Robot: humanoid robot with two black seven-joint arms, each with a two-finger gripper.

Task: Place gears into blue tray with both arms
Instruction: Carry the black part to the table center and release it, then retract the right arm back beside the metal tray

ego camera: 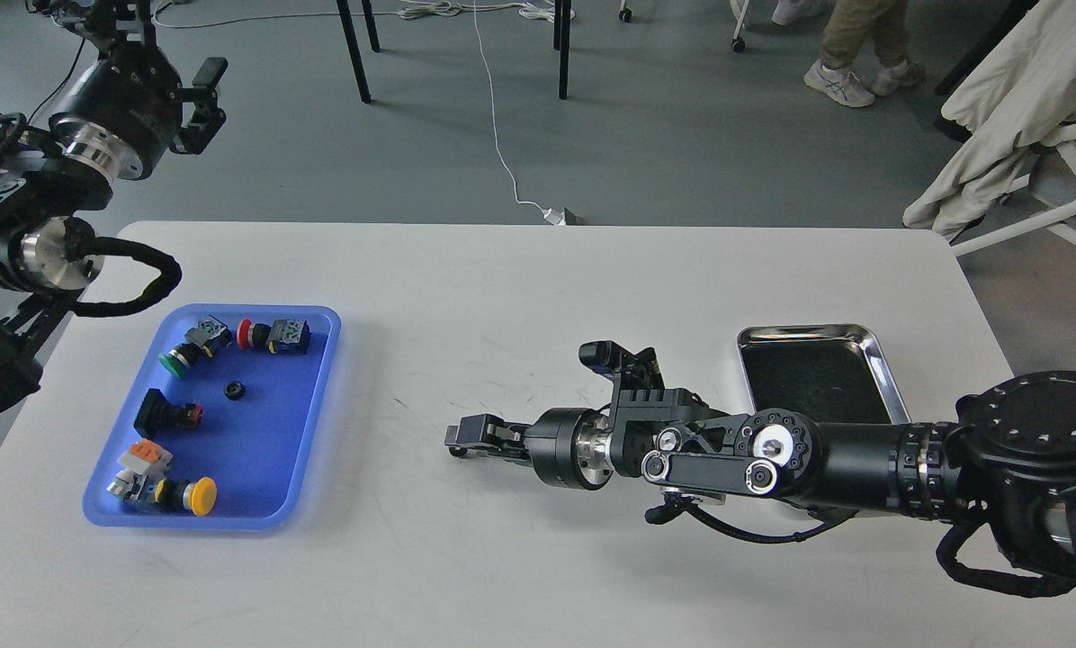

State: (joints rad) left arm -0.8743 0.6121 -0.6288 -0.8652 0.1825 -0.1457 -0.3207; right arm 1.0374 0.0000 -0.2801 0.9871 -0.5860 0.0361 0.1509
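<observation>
White tabletop (538, 297) fills the lower part of the frame. One gear (234, 390) lies in the blue tray (318, 405) at left; the second is not visible. Tiny, stiff and light, it likely wants pinching across its toothed rim. Right tool (455, 439) sits low at centre, possibly gripping something, jaws unclear; left tool (203, 101) upper left, jaws unclear.

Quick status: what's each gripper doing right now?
Left gripper: raised beyond the table's edge, open, empty.
Right gripper: low over the table, open or shut cannot be told.
</observation>
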